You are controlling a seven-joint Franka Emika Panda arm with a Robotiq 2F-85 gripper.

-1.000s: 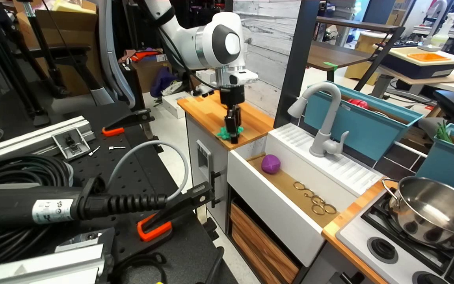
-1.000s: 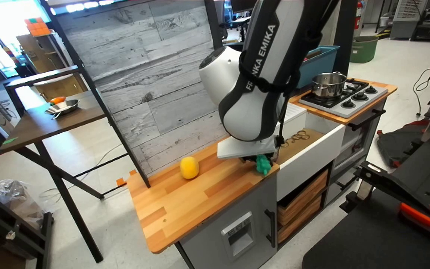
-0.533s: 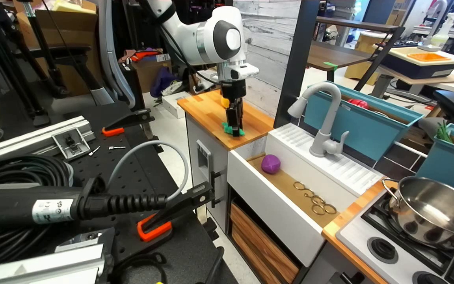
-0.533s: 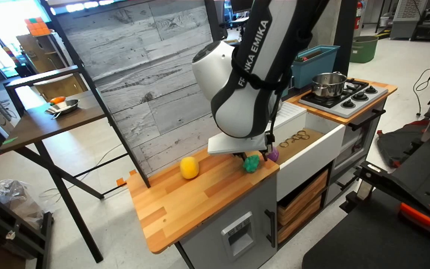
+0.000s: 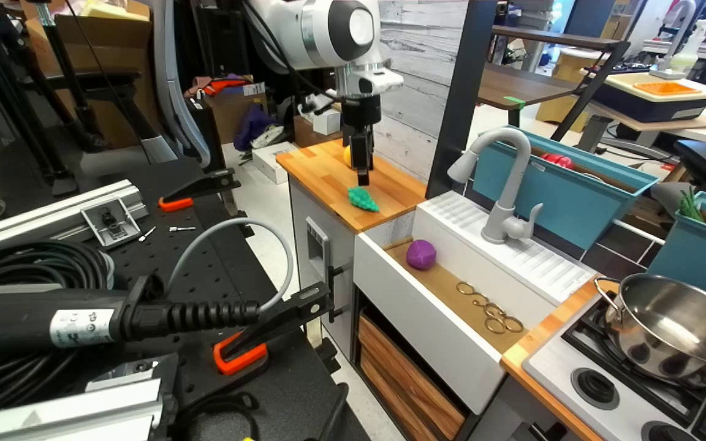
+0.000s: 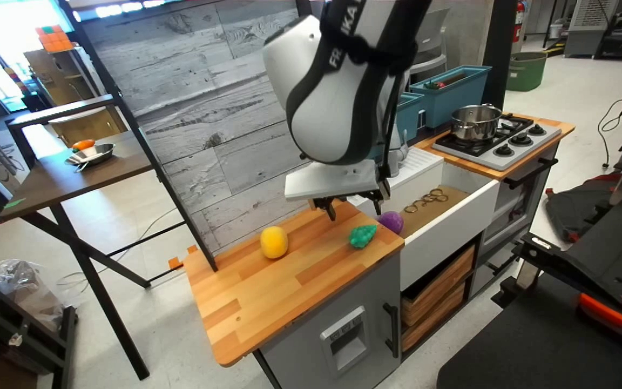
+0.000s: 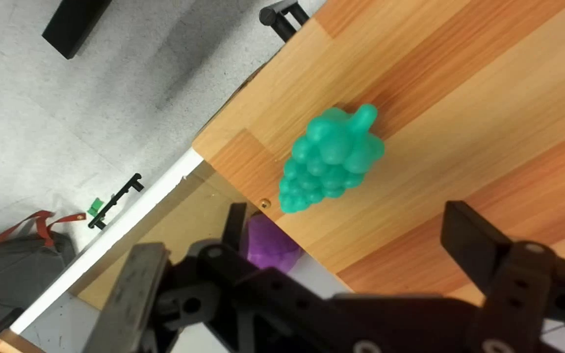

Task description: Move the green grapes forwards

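Teal-green, lumpy, plastic-looking grape cluster (image 7: 329, 159) lies on its side on the striped wooden tabletop (image 6: 268, 292), tapered end toward the white rectangular sink (image 6: 446, 237); the tabletop alone supports it. Black two-fingered claw (image 6: 355, 215): fingers (image 7: 474, 240) wide apart, hanging clear of cluster and tabletop, holding and touching nothing. Judged: wide spread plus clearance suits either a finished placement or a coming grasp; cannot tell which.

The station includes one green grape cluster (image 7: 329, 159), one yellow fruit (image 6: 274, 242), one purple ball (image 5: 421, 255), two fingers (image 7: 474, 245), two blue bins (image 5: 567, 202) and one stove (image 5: 552, 367) carrying one pot (image 6: 475, 127) and three knobs (image 6: 521, 140).
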